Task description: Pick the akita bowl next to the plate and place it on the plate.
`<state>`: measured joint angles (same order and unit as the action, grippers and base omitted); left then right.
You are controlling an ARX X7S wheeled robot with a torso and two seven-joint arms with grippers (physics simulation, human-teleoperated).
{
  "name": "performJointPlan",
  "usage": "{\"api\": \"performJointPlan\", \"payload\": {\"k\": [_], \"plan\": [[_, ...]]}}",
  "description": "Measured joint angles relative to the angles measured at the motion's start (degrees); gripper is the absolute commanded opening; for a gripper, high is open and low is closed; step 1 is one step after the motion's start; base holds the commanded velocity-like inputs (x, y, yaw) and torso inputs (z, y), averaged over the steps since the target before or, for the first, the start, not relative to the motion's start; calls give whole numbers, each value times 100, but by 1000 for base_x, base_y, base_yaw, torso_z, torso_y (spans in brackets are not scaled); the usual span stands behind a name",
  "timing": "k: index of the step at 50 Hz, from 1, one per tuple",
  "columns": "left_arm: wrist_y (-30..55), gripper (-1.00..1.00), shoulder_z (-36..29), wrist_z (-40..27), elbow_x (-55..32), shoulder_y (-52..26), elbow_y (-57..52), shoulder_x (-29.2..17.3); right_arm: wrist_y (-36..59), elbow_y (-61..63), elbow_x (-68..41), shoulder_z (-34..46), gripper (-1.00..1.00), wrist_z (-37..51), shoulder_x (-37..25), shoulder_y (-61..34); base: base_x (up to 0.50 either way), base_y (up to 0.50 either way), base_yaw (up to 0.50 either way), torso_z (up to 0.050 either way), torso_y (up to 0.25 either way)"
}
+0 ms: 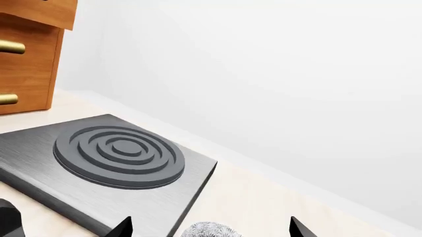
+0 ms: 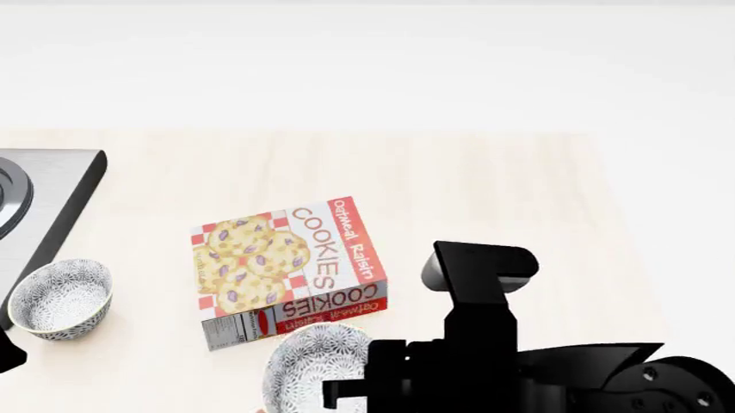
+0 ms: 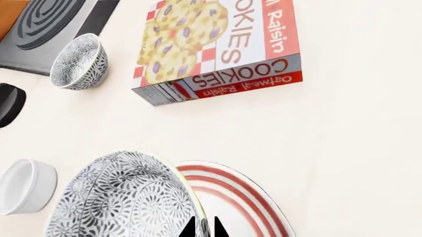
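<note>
My right gripper [image 3: 203, 228] is shut on the rim of the akita bowl [image 3: 125, 200], a grey-and-white patterned bowl. The bowl hangs tilted beside the plate [image 3: 240, 202], white with red rings, and covers its near edge. In the head view this bowl [image 2: 316, 370] shows at the bottom, partly behind my right arm [image 2: 494, 361]; the plate is hidden there. A second identical bowl [image 2: 60, 298] stands by the stove. My left gripper [image 1: 211, 233] is open, and that bowl's top [image 1: 209, 228] shows between its fingertips [image 1: 122, 228].
A cookie box [image 2: 287, 268] lies flat in the middle of the counter. A grey stove plate [image 1: 118, 155] sits at the left, with a wooden drawer cabinet [image 1: 26, 54] behind it. A plain white cup [image 3: 26, 185] stands next to the held bowl. A white wall runs behind the counter.
</note>
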<state>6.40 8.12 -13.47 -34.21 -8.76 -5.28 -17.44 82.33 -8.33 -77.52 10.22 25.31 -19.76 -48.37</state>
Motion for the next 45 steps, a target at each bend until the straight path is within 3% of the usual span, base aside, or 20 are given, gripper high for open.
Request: {"api": "performJointPlan", "payload": {"k": [45], "plan": [[-56,100,-60,-28,-29,-10,49,-43,-409,28,282,773,-100,-681,-167,351,0,0,0,0,0]]}}
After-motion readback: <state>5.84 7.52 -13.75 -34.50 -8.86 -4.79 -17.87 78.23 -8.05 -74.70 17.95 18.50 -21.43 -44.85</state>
